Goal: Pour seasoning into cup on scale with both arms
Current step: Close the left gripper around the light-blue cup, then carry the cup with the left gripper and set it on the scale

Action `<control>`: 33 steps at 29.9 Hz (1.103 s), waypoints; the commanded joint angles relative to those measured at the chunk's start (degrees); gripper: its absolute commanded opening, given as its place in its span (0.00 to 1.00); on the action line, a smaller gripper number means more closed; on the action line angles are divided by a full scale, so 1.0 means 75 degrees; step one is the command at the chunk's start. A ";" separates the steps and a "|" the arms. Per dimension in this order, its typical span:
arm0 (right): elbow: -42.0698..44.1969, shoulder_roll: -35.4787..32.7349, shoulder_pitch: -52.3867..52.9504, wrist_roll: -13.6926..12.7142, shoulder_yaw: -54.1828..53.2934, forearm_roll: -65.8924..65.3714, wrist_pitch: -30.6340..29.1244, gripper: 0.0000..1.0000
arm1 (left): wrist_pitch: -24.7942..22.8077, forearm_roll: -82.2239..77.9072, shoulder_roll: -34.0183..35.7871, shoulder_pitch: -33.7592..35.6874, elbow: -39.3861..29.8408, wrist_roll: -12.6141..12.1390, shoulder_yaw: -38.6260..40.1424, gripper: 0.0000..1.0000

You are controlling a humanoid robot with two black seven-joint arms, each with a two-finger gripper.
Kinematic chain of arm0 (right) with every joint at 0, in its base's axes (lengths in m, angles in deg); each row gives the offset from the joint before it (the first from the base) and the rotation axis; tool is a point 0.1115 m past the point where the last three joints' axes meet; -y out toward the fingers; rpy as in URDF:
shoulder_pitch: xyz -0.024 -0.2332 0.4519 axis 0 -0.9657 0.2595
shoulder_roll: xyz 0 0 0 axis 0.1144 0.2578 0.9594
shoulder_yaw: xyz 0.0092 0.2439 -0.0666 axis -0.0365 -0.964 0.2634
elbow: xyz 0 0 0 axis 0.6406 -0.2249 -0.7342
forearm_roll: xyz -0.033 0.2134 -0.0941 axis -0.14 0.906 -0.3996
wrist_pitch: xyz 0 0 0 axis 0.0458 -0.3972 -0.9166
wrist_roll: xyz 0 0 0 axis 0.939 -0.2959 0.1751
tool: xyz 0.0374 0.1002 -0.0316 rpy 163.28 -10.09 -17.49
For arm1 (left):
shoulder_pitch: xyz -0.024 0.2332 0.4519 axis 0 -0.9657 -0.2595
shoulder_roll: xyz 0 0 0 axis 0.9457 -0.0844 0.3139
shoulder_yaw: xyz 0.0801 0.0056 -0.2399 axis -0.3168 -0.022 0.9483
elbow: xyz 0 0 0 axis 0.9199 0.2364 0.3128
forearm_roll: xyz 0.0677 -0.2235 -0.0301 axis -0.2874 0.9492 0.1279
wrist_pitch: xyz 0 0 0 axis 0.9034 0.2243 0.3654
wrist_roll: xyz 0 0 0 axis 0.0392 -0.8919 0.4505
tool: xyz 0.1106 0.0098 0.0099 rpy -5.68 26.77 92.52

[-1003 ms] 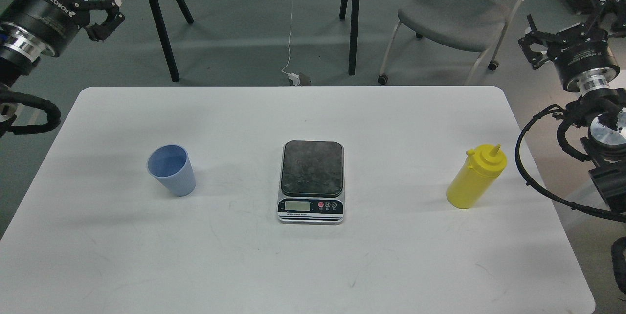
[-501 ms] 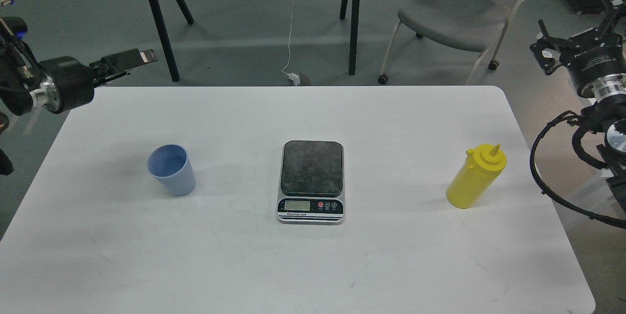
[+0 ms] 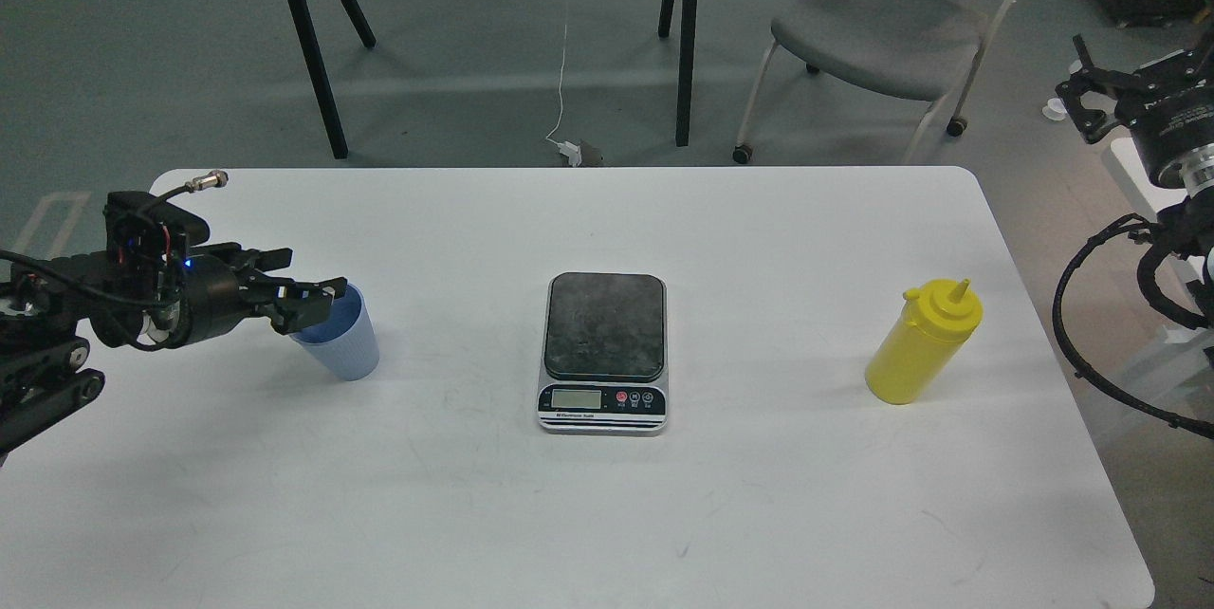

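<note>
Your left gripper (image 3: 308, 298) reaches in level from the left edge, fingers spread, tips overlapping the rim of the one blue cup (image 3: 340, 346); your right gripper (image 3: 1091, 97) hangs off the table's (image 3: 607, 514) right edge, its fingers spread wide open. One scale (image 3: 604, 353) sits mid-table with bare tabletop all around, its label unreadable, and one yellow seasoning (image 3: 922, 343) bottle stands upright near the right edge.

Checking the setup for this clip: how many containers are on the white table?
2. A blue cup stands left of the scale, with the left gripper at its rim. A yellow squeeze bottle stands right of it.
</note>
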 commanded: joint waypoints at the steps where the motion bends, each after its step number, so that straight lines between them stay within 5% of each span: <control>1: -0.0001 -0.0002 0.0001 0.0000 0.0020 -0.0007 0.0000 1.00 | 0.0035 -0.0028 -0.0188 -0.0001 0.0335 0.0035 -0.0092 0.68; 5: -0.0001 -0.0002 0.0012 -0.0011 0.0043 -0.0007 0.0000 1.00 | 0.0012 0.0006 -0.0200 -0.0001 0.0371 0.0082 -0.0080 0.49; 11: -0.0001 -0.0002 0.0012 -0.0011 0.0044 -0.0007 0.0000 1.00 | 0.0000 -0.0017 -0.0282 -0.0001 0.0640 0.0749 -0.0197 0.21; 21: 0.0034 -0.0002 0.0001 0.0000 0.0055 -0.0007 0.0000 1.00 | 0.0000 0.0100 -0.0434 0.0057 0.0980 0.0750 -0.0373 0.05; 27: 0.0034 -0.0025 -0.0046 0.0000 0.0044 -0.0007 0.0000 1.00 | -0.0117 0.0206 -0.0201 0.0489 0.0360 0.0820 -0.0314 0.03; 33: 0.0034 -0.0212 -0.0163 0.0000 0.0044 -0.0007 0.0000 1.00 | -0.1380 0.0206 -0.0200 0.2011 -0.0624 0.0856 -0.0303 0.02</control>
